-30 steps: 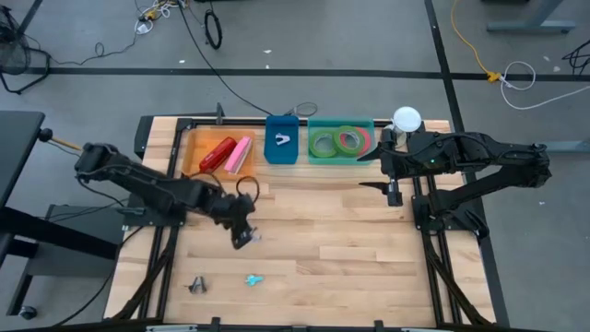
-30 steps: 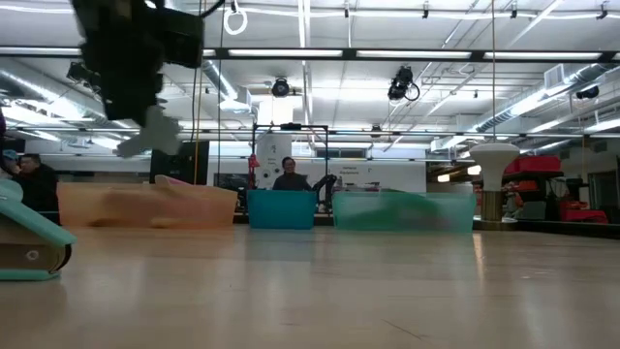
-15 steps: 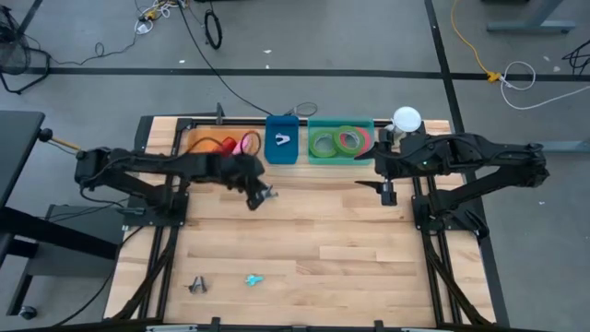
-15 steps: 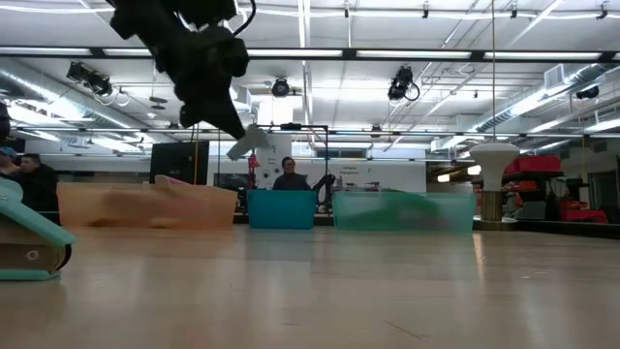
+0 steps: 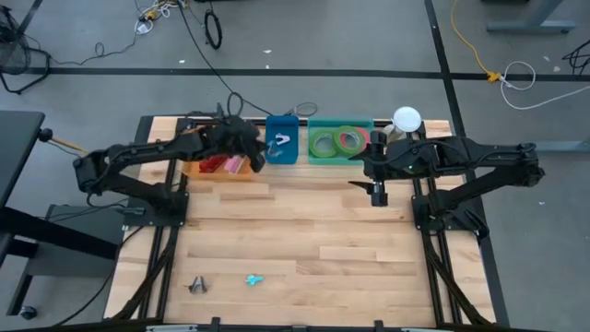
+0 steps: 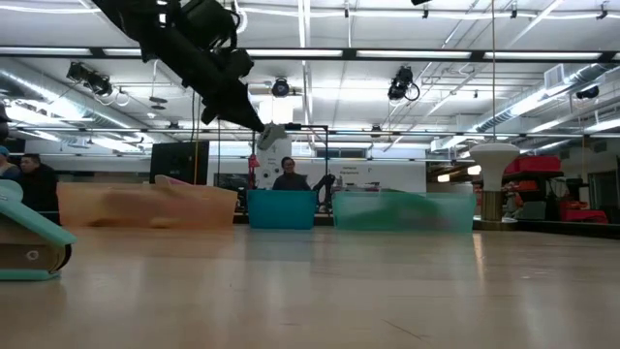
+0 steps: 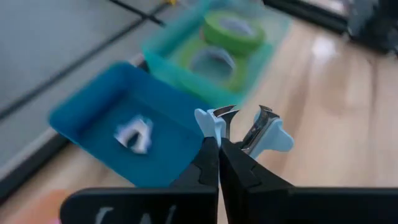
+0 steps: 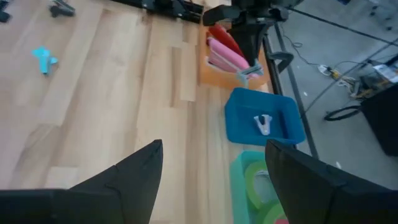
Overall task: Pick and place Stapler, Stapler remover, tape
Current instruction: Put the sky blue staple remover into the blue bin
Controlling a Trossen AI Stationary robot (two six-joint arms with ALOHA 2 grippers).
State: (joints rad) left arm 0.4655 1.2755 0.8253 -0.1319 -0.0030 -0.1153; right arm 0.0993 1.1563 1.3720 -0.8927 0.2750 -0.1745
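Observation:
My left gripper (image 5: 257,160) is shut on a pale blue stapler remover (image 7: 244,127) and hangs in the air by the near left corner of the blue tray (image 5: 282,152). A white stapler remover (image 5: 281,141) lies in that tray. A red and a pink stapler (image 5: 227,163) lie in the orange tray (image 5: 194,148), partly hidden by the left arm. The tape rolls (image 5: 336,142), two green and one red-pink, lie flat in the green tray (image 5: 365,155). My right gripper (image 5: 373,190) hangs open near that tray, holding nothing. My left gripper pinches the stapler remover between its two fingers (image 7: 208,163) by its rear part, which the fingers hide. The pale blue wings (image 7: 210,120) and the metal claws stick out past the fingertips. The fingers slant down toward the trays. The remover is lifted clear of table and trays.
A pale blue remover (image 5: 253,278) and a dark one (image 5: 196,285) lie on the wood near the table's front left. A white lamp (image 5: 407,119) stands at the far right. A teal object (image 6: 27,242) lies close at the low view's left. People sit in the room behind.
My left gripper has swung from the table's left middle toward the far edge, rising a little and turning, and has carried the stapler remover to the blue tray's near left corner. My right gripper has edged toward the table's left.

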